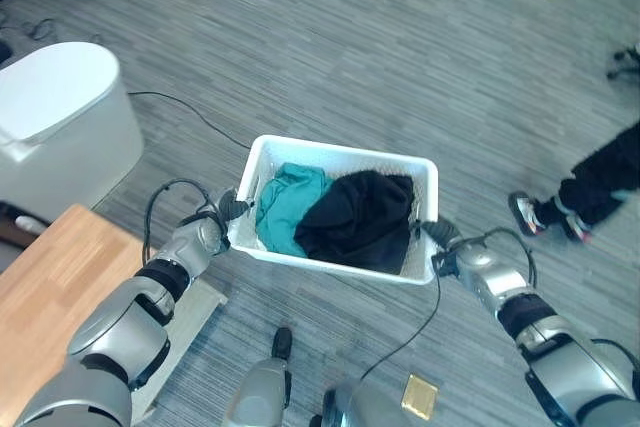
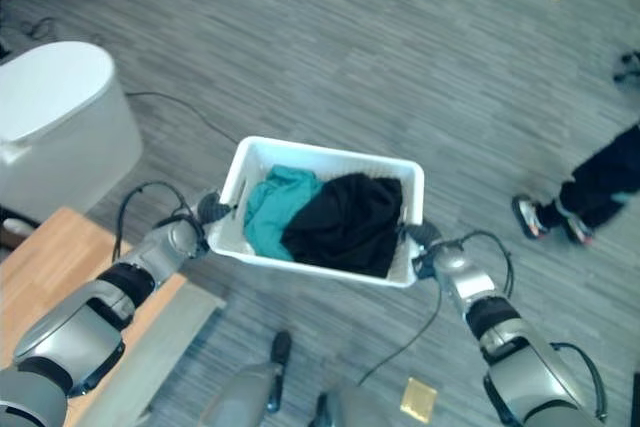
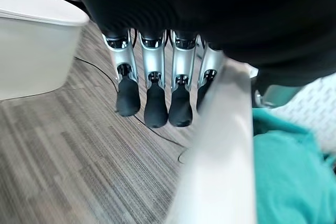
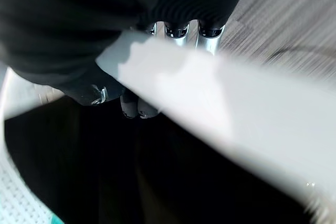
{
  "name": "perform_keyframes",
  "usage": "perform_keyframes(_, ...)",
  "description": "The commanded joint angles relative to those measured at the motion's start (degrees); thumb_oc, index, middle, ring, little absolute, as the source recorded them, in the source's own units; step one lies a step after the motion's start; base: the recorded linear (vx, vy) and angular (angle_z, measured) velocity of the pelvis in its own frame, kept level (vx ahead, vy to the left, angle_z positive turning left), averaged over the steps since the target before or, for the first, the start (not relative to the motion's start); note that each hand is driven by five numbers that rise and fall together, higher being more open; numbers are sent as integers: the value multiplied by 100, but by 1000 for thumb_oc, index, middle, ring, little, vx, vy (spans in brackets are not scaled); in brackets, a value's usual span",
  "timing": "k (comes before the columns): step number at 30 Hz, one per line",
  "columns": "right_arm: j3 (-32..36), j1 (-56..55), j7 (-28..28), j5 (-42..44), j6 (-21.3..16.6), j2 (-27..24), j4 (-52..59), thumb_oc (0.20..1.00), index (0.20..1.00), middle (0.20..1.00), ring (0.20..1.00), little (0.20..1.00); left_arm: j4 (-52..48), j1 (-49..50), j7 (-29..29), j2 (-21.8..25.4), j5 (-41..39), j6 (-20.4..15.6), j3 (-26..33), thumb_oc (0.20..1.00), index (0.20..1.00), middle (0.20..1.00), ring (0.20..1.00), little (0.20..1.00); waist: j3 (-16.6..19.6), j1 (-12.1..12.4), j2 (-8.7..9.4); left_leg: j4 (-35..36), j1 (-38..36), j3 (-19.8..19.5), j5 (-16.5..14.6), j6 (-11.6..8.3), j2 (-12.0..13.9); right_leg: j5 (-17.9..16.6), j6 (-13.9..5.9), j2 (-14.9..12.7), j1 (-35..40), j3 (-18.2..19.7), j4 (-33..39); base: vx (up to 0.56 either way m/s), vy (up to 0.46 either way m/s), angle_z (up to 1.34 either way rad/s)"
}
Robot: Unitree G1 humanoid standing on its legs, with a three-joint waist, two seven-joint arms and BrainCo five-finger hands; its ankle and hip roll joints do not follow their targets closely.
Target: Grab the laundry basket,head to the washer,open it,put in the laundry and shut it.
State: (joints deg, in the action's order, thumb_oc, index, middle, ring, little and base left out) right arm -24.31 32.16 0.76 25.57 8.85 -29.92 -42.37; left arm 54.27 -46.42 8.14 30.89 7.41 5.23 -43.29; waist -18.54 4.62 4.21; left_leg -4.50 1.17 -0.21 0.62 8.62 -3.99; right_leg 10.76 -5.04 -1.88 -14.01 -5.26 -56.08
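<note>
I carry a white laundry basket (image 1: 340,152) above the grey floor, one hand at each end. A teal garment (image 1: 290,202) lies in its left half and a black garment (image 1: 360,217) in its right half. My left hand (image 1: 225,209) is at the left end; its fingers (image 3: 152,77) run straight down the outside of the rim (image 3: 220,129), and its thumb is hidden. At the right end, my right hand (image 1: 440,237) has its fingers (image 4: 178,30) hooked under the rim (image 4: 236,108), with their tips inside above the black cloth.
A white rounded appliance (image 1: 60,117) stands on the floor at the left. A wooden table (image 1: 50,287) fills the lower left corner. A person's legs and shoes (image 1: 590,187) are at the right edge. A small tan block (image 1: 420,395) lies on the floor near me.
</note>
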Motion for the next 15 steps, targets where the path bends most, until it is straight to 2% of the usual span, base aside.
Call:
perform_keyframes(1, -47, 518, -35, -119, -494, -551, 153, 200, 200, 200, 200, 200, 141, -607, 291, 238, 249, -189, 290, 200, 200, 200, 200, 200, 451, -124, -71, -110, 98, -181, -311, -477, 234, -1126, -314, 190, 431, 369, 1955, 345, 39, 41)
perform_keyframes(3, 36, 443, -33, -96, -496, -681, 142, 200, 200, 200, 200, 200, 163, -605, 263, 205, 260, -199, 317, 200, 200, 200, 200, 200, 461, -342, -67, -78, -262, -298, -572, -590, 240, -822, -227, 148, 185, 268, 2921, 536, -5, 46)
perform_keyframes(5, 77, 380, -44, -96, -464, -843, 142, 200, 200, 200, 200, 200, 186, -603, 259, 167, 291, -201, 358, 200, 200, 200, 200, 200, 486, -537, -18, -16, -635, -451, -849, -684, 194, -1020, -270, 116, -44, 380, 4156, 472, -60, 41)
perform_keyframes(6, 77, 380, -44, -96, -464, -843, 142, 200, 200, 200, 200, 200, 186, -603, 259, 167, 291, -201, 358, 200, 200, 200, 200, 200, 486, -537, -18, -16, -635, -451, -849, -684, 194, -1020, -270, 116, -44, 380, 4156, 795, -167, 39)
perform_keyframes(7, 316, 98, -90, -94, -400, -1102, 400, 200, 200, 200, 200, 200, 162, -657, 230, 127, 444, -201, 425, 200, 200, 200, 200, 200, 474, -819, 37, -83, -1103, -685, -1190, -825, 223, -1554, -495, -63, -446, 730, 5522, 805, -184, 40)
perform_keyframes(9, 388, -14, -111, -109, -395, -1105, 450, 200, 200, 200, 200, 200, 190, -620, 233, 86, 482, -212, 465, 200, 200, 200, 200, 200, 477, -887, -37, -86, -1339, -740, -1288, -870, 342, -1678, -543, -48, -483, 668, 5811, 698, -173, 74)
perform_keyframes(10, 476, -153, -155, -149, -391, -1114, 525, 200, 200, 200, 200, 200, 157, -534, 211, 127, 519, -219, 527, 200, 200, 200, 200, 200, 586, -924, 8, -99, -1641, -769, -1325, -948, 386, -1804, -575, -97, -553, 423, 5849, 563, -212, 93)
perform_keyframes(12, 486, -227, -192, -163, -389, -1142, 591, 200, 200, 200, 200, 200, 117, -493, 200, 149, 551, -204, 522, 200, 200, 200, 200, 200, 675, -953, -1, -83, -1827, -790, -1350, -1021, 509, -1864, -548, -55, -363, 280, 5854, 487, -210, 53)
perform_keyframes(13, 465, -228, -211, -171, -314, -1182, 629, 200, 200, 200, 200, 200, 58, -453, 191, 138, 531, -219, 541, 200, 200, 200, 200, 200, 776, -995, 40, -184, -1914, -820, -1284, -1081, 585, -2043, -500, -17, -274, 351, 5690, 580, -328, 26)
perform_keyframes(14, 410, -223, -262, -145, -280, -1315, 730, 200, 200, 200, 200, 200, 73, -407, 168, 100, 504, -240, 545, 200, 200, 200, 200, 200, 948, -1092, -56, -786, -1850, -815, -679, -1270, 966, -2067, -332, 205, -123, 402, 5422, 709, -476, 38)
perform_keyframes(15, 499, -284, -244, -73, -285, -1391, 779, 200, 200, 200, 200, 200, 89, -446, 142, 115, 445, -227, 506, 200, 200, 200, 200, 200, 902, -1070, -2, -1778, -1322, -895, 26, -1285, 1124, -2039, -190, 274, -10, 481, 5237, 659, -526, 48)
